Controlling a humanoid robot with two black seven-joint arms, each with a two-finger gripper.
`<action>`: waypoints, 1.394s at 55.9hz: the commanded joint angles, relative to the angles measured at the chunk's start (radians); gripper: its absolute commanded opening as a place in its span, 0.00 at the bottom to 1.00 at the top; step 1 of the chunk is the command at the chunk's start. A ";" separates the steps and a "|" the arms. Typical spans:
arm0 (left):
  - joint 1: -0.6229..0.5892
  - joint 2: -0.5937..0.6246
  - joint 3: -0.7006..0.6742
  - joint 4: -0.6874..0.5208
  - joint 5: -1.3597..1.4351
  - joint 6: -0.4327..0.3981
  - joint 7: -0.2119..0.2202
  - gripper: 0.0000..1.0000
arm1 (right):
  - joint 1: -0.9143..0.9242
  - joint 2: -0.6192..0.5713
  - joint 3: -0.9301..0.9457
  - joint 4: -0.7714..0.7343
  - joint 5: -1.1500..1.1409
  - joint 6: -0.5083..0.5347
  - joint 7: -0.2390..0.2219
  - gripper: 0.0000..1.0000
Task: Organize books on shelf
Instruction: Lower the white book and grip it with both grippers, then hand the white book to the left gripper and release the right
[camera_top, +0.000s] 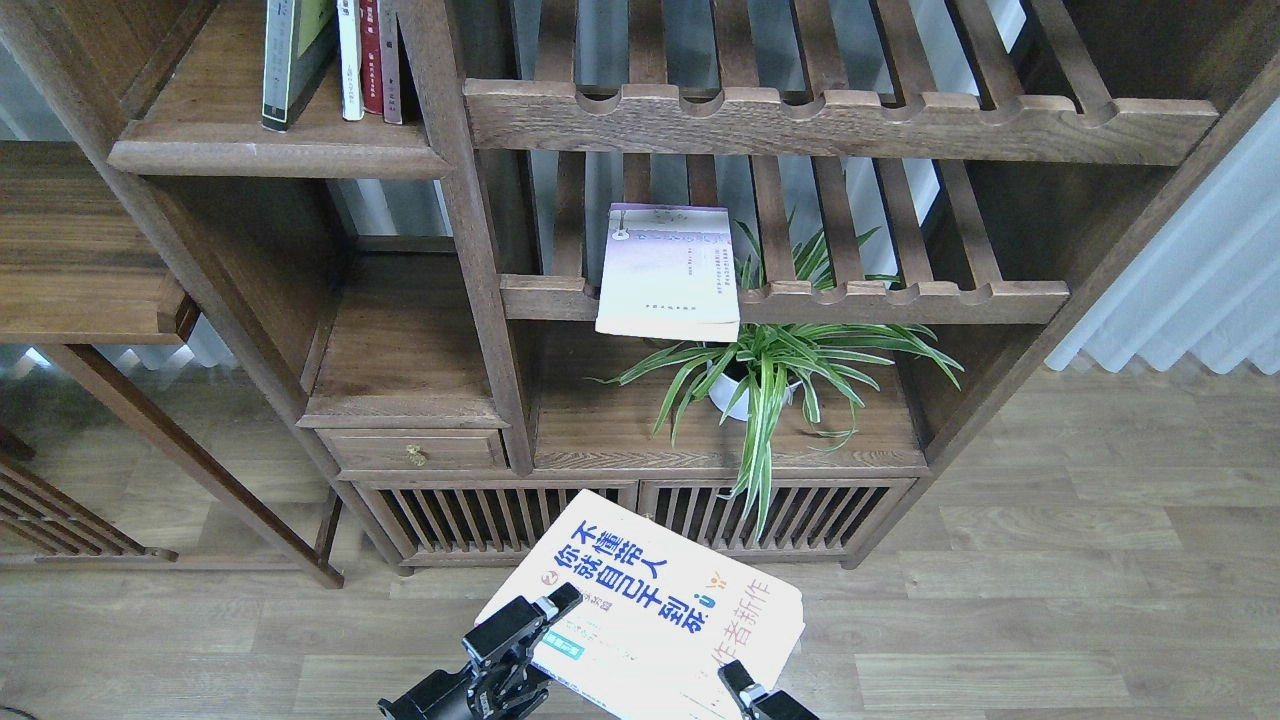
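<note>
Low at the bottom middle of the head view, the large white book (655, 610) lies tilted with its cover facing up, its blue Chinese title running diagonally and a line of orange characters near its right edge; a small teal label sits near its lower left corner. It hangs in the air in front of the bookcase's slatted base, above the wooden floor (1050, 560).

The left gripper (530, 625) comes up from the bottom edge and overlaps the book's lower left corner, one finger tip reaching toward the cover; whether its fingers are pressed on the book I cannot tell. The right gripper (745, 690) shows only as a dark tip at the book's lower right edge, mostly cut off by the frame, so its state cannot be told either.

The pale lavender-white book (668, 272) rests flat on the lower slatted rack (900, 298), its front edge overhanging the rail, just above a spider plant (770, 375) in a white pot.

The black-edged yellow-green book (292, 55) stands upright on the solid shelf (270, 155) at upper left, beside thin white, red and dark spines (370, 55).
</note>
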 joint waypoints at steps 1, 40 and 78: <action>0.000 0.000 -0.001 -0.001 0.000 0.000 0.000 0.63 | -0.009 -0.002 0.000 0.000 -0.002 0.000 0.000 0.05; 0.007 0.000 0.038 -0.040 0.000 0.000 0.012 0.05 | -0.012 -0.002 0.001 0.000 -0.002 0.000 0.000 0.05; 0.030 0.000 -0.004 -0.116 0.041 0.000 0.012 0.04 | 0.017 0.003 0.008 -0.026 -0.001 0.000 0.004 0.96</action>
